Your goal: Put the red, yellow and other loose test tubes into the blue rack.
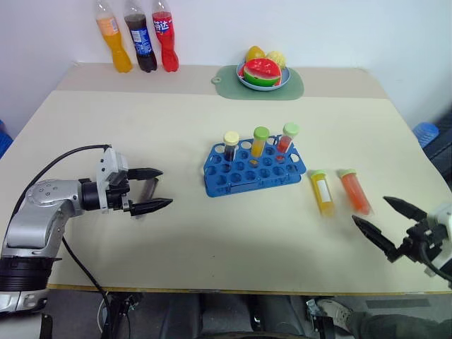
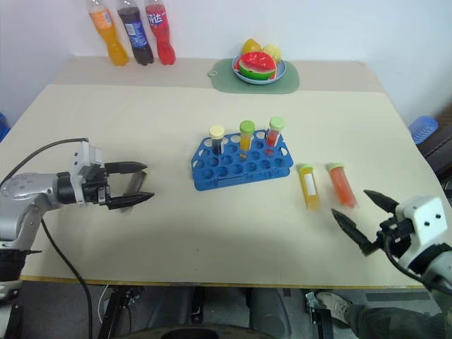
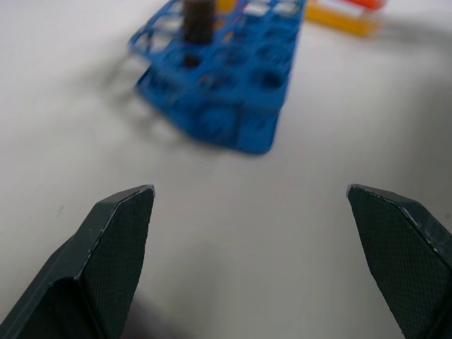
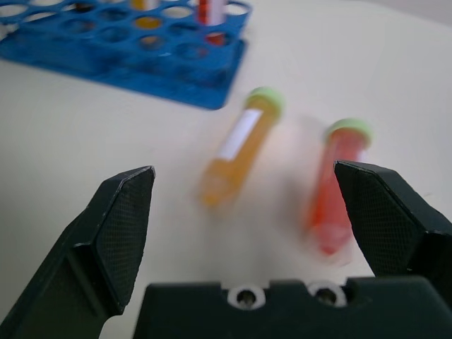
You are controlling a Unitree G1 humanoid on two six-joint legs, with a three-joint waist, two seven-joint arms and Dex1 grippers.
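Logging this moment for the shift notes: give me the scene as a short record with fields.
rack: blue rack mid-table, three capped tubes upright in its back row
loose tubes: yellow tube and red-orange tube lying side by side, right of the rack
left gripper: open, empty, left of the rack
right gripper: open, empty, near the loose tubes
far edge: soda bottles, fruit plate
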